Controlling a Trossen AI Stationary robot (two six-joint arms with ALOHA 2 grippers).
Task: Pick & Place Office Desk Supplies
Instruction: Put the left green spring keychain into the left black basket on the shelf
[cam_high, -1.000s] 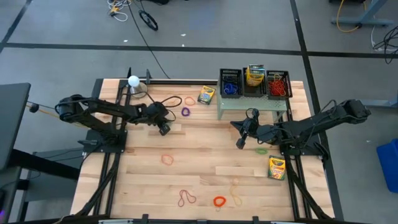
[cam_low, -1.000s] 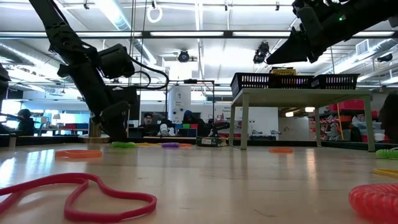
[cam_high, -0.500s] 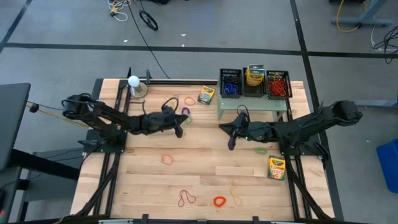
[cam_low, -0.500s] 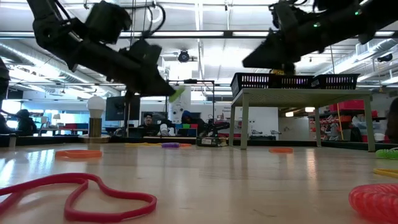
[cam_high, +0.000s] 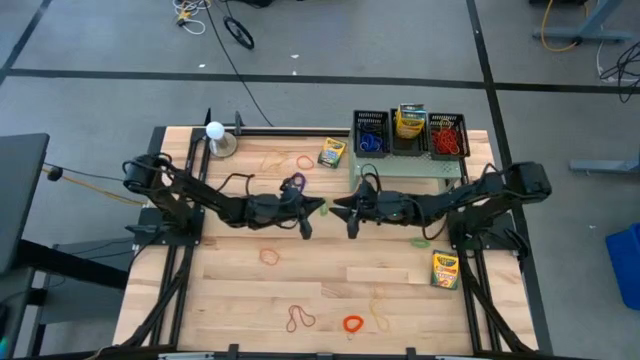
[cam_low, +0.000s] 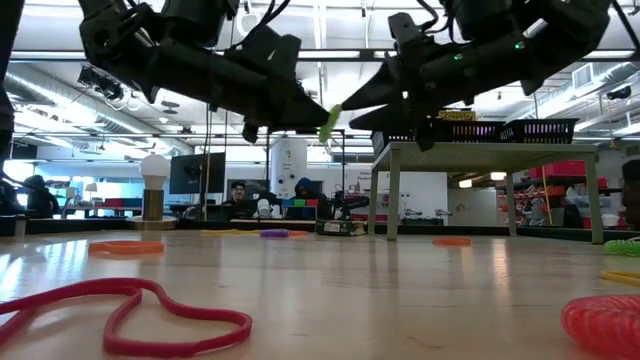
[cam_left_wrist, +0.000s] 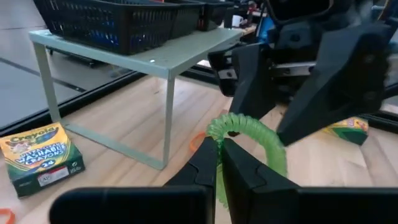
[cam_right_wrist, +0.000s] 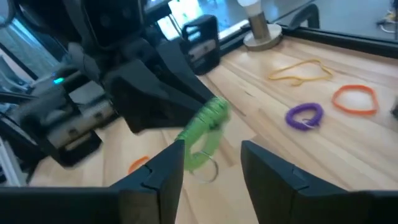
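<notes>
A green coiled ring (cam_left_wrist: 249, 134) hangs in the air over the middle of the table, and my left gripper (cam_high: 310, 210) is shut on it. My right gripper (cam_high: 346, 208) faces it from the right, open. Its fingers (cam_right_wrist: 163, 167) stand on either side of the green ring (cam_right_wrist: 205, 134); I cannot tell whether they touch it. On the table lie a purple ring (cam_high: 295, 183), an orange ring (cam_high: 305, 162), rubber bands (cam_high: 300, 318) and two crayon boxes (cam_high: 331, 152), (cam_high: 445, 268). My left gripper pinches the green ring's loop at one spot (cam_left_wrist: 219, 138) between its two fingertips. The fingers come nearly level from the table's left. The ring stands out beyond the tips toward my right gripper, lifted clear of the table (cam_low: 330, 122).
A pale green stand (cam_high: 405, 168) with three black baskets (cam_high: 408, 132) is at the far right. A white ball on a round base (cam_high: 215, 131) stands at the far left. Another green ring (cam_high: 421, 241) and an orange coil (cam_high: 352, 323) lie nearer the front.
My left gripper has lifted the green ring off the table, tipped from pointing down to nearly level, and carried it toward the table's right. My right gripper has come down and toward the table's left to meet it, rolled, and opened.
</notes>
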